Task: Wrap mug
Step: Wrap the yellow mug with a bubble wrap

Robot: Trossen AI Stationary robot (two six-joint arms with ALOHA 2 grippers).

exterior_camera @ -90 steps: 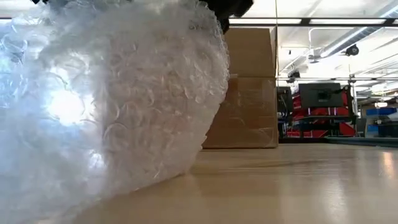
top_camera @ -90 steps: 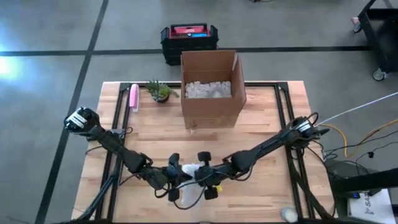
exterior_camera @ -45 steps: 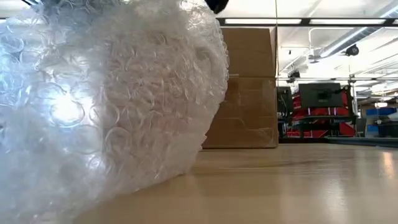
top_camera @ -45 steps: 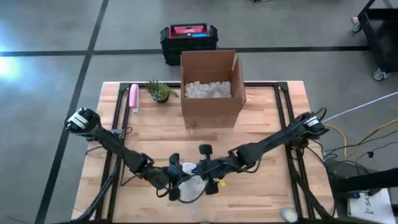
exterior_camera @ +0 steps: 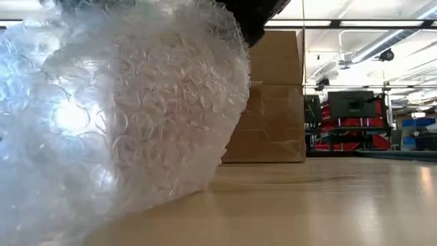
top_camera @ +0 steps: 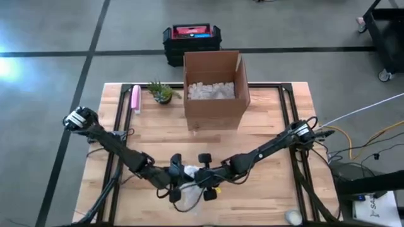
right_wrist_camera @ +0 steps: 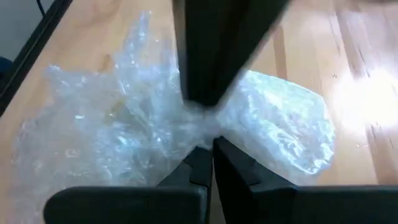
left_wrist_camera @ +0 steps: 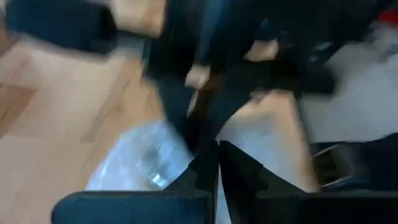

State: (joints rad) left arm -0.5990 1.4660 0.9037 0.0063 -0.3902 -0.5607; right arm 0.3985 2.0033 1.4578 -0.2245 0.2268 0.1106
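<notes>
The mug itself is hidden; I judge it mostly wrapped inside the bubble wrap bundle [exterior_camera: 116,116] at the bench's [top_camera: 271,126] near edge. My right tool [right_wrist_camera: 208,146] pinches the gathered wrap closed; my left tool [left_wrist_camera: 217,152], fingers together, meets it there. Securing remains.

My left claw [left_wrist_camera: 217,163] has its two dark fingers [left_wrist_camera: 205,171] pressed together, with almost no gap between them. Just beside the fingertips, and touching them on one side, lies the clear bubble wrap [left_wrist_camera: 140,158], crumpled on the wooden worktop [left_wrist_camera: 56,124]. Right ahead of my claw stands a dark, blurred part of the other arm [left_wrist_camera: 249,68]; it reaches down close to my fingertips. I cannot tell if my fingers pinch the wrap or only touch it. Beyond the other arm I see pale floor [left_wrist_camera: 367,93].
</notes>
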